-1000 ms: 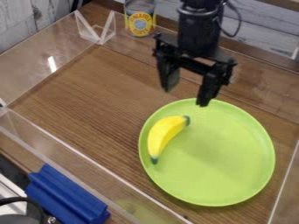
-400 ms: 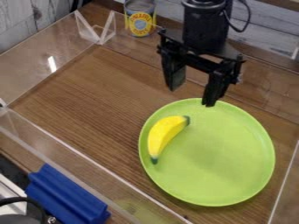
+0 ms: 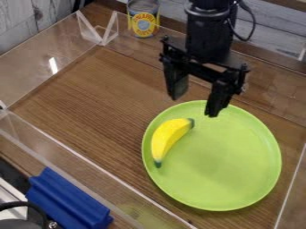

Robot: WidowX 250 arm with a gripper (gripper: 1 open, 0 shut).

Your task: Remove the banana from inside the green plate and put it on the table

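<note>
The banana (image 3: 169,139) is small, curved and yellow with dark tips, and it lies in the left part of the green plate (image 3: 245,165). That large round plate rests on the brown wood-grain table (image 3: 96,98) at the front right. My gripper (image 3: 198,97) hangs just above the plate's far rim, pointing straight down, a little up and right of the banana. Its two black fingers (image 3: 177,80) stand wide apart with nothing between them.
A blue block (image 3: 66,201) lies at the front left corner. Clear acrylic walls (image 3: 48,54) run along the table's edges. A small can with a yellow label (image 3: 143,24) stands at the back, beside a clear stand (image 3: 98,31).
The gripper has shifted slightly toward the plate and a touch to the right, staying open. The banana and the plate have not moved.
</note>
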